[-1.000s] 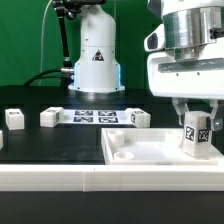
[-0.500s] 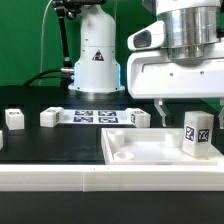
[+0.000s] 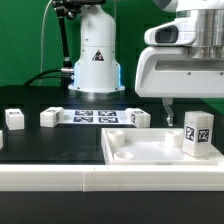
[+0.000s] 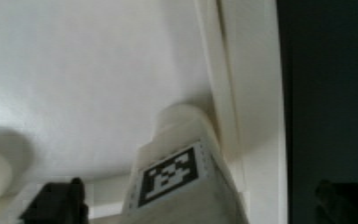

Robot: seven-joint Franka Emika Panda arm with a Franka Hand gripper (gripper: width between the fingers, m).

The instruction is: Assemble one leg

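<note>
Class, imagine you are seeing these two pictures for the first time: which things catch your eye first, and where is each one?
The leg, a small white post with a black-and-white tag, stands upright on the big white panel at the exterior view's right. The bulky white gripper hangs above it, its fingers spread apart and touching nothing.

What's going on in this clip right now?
The arm's gripper hangs open above the leg, not touching it. The leg stands upright on the white panel, near its corner at the exterior view's right. Other small white parts lie on the black table behind.
</note>
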